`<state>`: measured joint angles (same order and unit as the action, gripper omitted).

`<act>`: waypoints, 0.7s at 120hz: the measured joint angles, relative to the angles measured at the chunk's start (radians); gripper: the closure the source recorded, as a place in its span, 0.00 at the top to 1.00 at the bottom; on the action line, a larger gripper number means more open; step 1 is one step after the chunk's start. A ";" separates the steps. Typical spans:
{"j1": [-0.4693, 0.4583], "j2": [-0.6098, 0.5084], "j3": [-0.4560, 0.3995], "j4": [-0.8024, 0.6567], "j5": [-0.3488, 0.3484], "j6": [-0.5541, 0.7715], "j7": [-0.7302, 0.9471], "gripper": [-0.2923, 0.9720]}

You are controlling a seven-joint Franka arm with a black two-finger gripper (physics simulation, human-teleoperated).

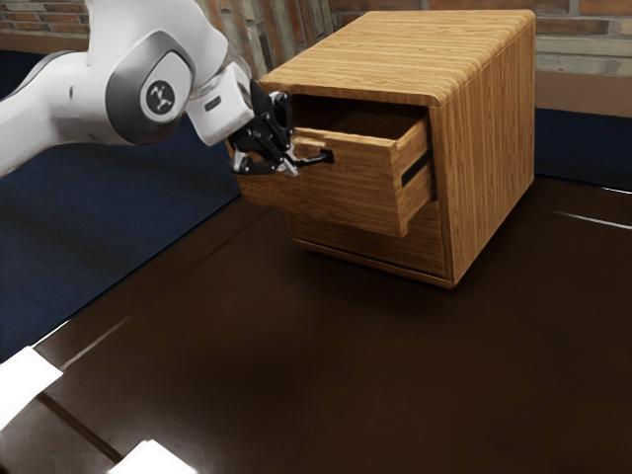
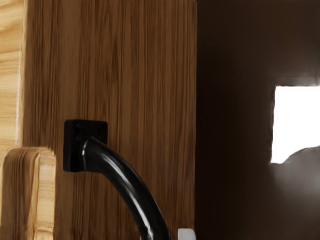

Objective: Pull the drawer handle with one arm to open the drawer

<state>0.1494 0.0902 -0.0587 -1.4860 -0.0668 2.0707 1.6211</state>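
A wooden cabinet (image 1: 484, 128) stands on the dark table (image 1: 346, 375). Its top drawer (image 1: 365, 183) is pulled partway out toward the exterior view's left, with dark space showing behind its front. My black gripper (image 1: 286, 158) is at the drawer front, shut on the black drawer handle (image 1: 318, 156), whose end sticks out past the fingers. In the wrist view the curved handle (image 2: 125, 180) runs from its square mount on the drawer front (image 2: 130, 75) down under my hand.
A lower drawer (image 1: 395, 242) sits flush in the cabinet below the open one. Two white patches (image 1: 20, 380) lie at the table's near left corner; one white patch (image 2: 295, 125) also shows beyond the drawer's edge. A brick wall stands behind.
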 joint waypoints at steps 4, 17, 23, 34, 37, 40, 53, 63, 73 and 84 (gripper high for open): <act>-0.002 -0.010 0.003 -0.020 -0.002 0.003 0.001 0.14; 0.000 -0.054 0.004 -0.073 -0.010 0.005 0.004 0.14; 0.000 -0.083 0.006 -0.100 -0.011 0.002 0.004 0.14; 0.012 -0.124 -0.004 -0.143 -0.012 -0.003 0.004 0.14; 0.009 -0.132 -0.001 -0.152 -0.013 -0.003 0.004 0.14; 0.008 -0.137 0.001 -0.161 -0.013 -0.003 0.004 0.14; -0.001 -0.163 0.011 -0.193 -0.014 -0.002 0.003 0.14; -0.016 -0.182 0.026 -0.216 -0.014 -0.004 0.001 0.14; -0.021 -0.201 0.032 -0.234 -0.015 -0.012 -0.001 0.16; -0.028 -0.230 0.040 -0.265 -0.015 -0.021 -0.004 0.19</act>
<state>0.1215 -0.1394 -0.0185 -1.7507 -0.0817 2.0496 1.6173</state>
